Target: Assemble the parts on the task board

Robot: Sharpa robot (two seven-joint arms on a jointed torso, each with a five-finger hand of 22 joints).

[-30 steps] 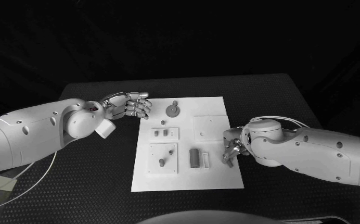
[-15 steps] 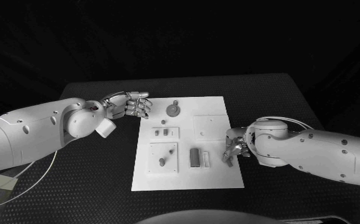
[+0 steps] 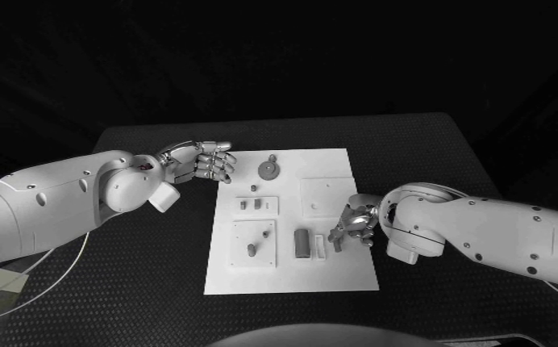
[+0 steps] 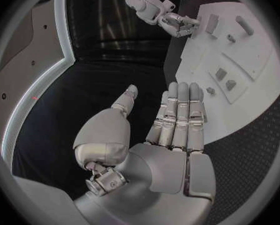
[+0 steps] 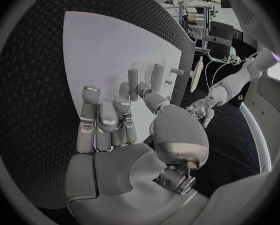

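Now the right hand (image 3: 352,226) rests over the task board's (image 3: 291,278) right edge, fingers curled beside the upright grey parts (image 3: 301,244); whether it grips anything I can't tell. The left hand (image 3: 200,161) hovers empty, fingers straight, just off the board's far-left corner.

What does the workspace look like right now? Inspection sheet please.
Surface: black table, textured mat.
Job's things: white task board mid-table; round part near its far end, upright parts near the right hand.
Clutter: nothing seen.
Hands: left hand beside the board's far left corner, fingers straight, holding nothing; right hand over the board's right edge, whether it holds a part can't be told.
Cables: white cable by the left arm.
Surroundings: dark.
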